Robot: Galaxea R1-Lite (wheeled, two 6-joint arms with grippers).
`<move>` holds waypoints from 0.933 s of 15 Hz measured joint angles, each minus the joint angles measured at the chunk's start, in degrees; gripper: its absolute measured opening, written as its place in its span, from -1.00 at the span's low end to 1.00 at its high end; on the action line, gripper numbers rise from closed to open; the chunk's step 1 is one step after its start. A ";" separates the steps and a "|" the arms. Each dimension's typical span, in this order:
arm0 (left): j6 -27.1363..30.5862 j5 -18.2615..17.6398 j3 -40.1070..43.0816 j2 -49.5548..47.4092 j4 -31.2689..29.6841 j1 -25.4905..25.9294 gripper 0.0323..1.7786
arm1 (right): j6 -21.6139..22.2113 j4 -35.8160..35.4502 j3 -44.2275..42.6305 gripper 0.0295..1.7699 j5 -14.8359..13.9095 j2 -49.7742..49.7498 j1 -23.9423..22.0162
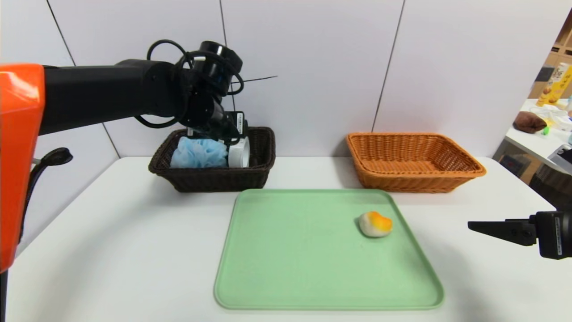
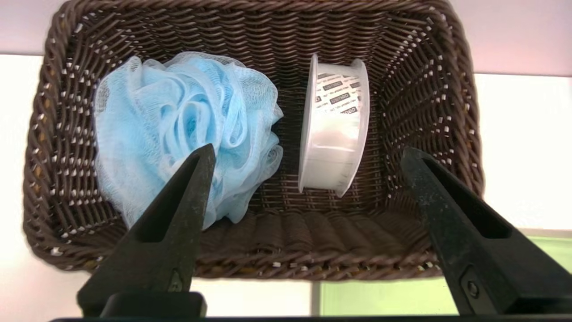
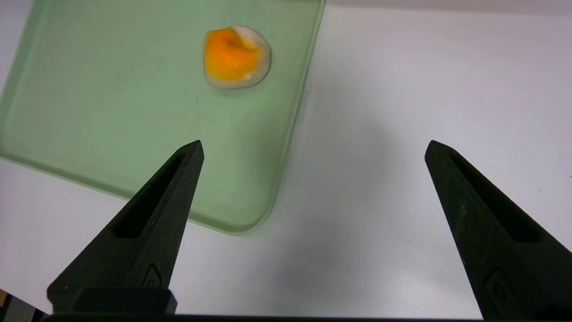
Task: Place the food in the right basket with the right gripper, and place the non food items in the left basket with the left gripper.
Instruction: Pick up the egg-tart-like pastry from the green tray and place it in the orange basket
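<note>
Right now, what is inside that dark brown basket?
The dark brown basket holds a blue mesh bath sponge and a roll of clear tape standing on edge beside it. Anything beneath the sponge is hidden.

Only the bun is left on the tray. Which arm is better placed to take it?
Right. The right gripper hangs open beside the tray, near the bun; the left gripper is open over the dark basket.

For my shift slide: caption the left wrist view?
Open left gripper above dark basket holding blue bath sponge and tape roll.
</note>
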 joint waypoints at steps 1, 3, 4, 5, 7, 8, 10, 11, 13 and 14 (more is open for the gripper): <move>-0.57 0.00 0.50 -1.34 0.50 -0.66 0.70 | -0.02 -0.02 0.02 0.93 -0.02 -0.13 -0.06; -2.62 0.13 3.19 -4.57 0.96 -2.36 0.75 | 0.06 0.00 0.11 0.93 0.00 -0.40 -0.11; -3.02 0.06 5.57 -6.50 1.02 -3.21 0.77 | 0.04 0.00 0.15 0.93 -0.05 -0.62 -0.12; -3.30 -0.17 8.29 -8.68 1.00 -4.11 0.79 | 0.02 0.00 0.15 0.93 -0.02 -0.84 -0.11; -3.69 -1.95 14.54 -13.48 1.02 -6.34 0.82 | -0.16 -0.02 -0.06 0.93 -0.05 -1.04 -0.04; -3.77 -3.04 18.10 -15.96 0.98 -7.58 0.83 | -0.50 0.00 -0.16 0.93 0.04 -1.01 0.20; -3.83 -4.41 24.70 -20.42 0.72 -9.85 0.85 | -1.55 0.02 -0.57 0.93 0.15 -0.77 0.85; -3.85 -5.73 27.94 -22.69 0.61 -11.08 0.86 | -2.10 0.26 -1.02 0.93 0.30 -0.46 1.51; -3.85 -9.37 32.16 -26.27 0.45 -12.68 0.87 | -2.73 0.52 -2.36 0.93 0.48 0.48 3.67; -3.77 -10.75 33.43 -27.61 0.50 -13.26 0.88 | -2.82 0.52 -3.44 0.93 0.48 1.33 5.12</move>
